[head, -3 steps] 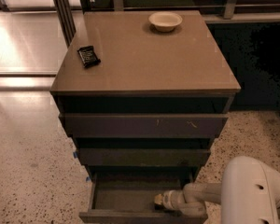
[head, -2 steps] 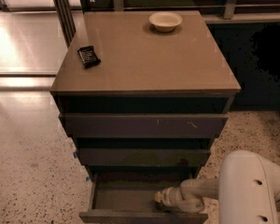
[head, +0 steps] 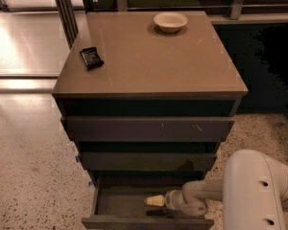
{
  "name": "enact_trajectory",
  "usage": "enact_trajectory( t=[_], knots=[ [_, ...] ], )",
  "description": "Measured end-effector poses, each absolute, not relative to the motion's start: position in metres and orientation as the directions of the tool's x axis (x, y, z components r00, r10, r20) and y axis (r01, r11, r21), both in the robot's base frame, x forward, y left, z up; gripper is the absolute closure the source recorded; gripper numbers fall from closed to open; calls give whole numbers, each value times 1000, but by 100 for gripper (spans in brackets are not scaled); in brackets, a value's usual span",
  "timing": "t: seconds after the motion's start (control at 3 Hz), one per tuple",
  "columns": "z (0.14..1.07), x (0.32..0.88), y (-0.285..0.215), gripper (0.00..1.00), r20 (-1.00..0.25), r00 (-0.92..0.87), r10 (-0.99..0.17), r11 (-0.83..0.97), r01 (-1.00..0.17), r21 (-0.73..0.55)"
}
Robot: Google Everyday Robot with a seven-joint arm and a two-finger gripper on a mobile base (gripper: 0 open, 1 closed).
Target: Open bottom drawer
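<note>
1. The gripper (head: pixel 155 201) is low inside the open bottom drawer (head: pixel 120 222), its pale tip pointing to the picture's left. It is wide open, but I cannot tell if it touches the drawer.
2. The bottom drawer is around the gripper, pulled out. Its dark floor lies under the gripper and its plain dark front is just before it.
3. The middle drawer (head: pixel 144 161) is just above the gripper and looks closed. The bowl (head: pixel 170 21) and the black packet (head: pixel 91 58) are well above it, on the cabinet top (head: pixel 149 75).
4. Compared with a second ago, the gripper reaches a little more to the picture's left, while the drawer seems equally far out.
</note>
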State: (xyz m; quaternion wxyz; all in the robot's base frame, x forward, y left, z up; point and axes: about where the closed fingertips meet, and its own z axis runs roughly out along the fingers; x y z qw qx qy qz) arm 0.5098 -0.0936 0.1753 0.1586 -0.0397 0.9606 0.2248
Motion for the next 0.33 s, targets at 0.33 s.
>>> enact_trajectory(
  t=[0.33],
  knots=[
    [175,510,-94,0,-323,-947,-5,896,-148,419]
  ],
)
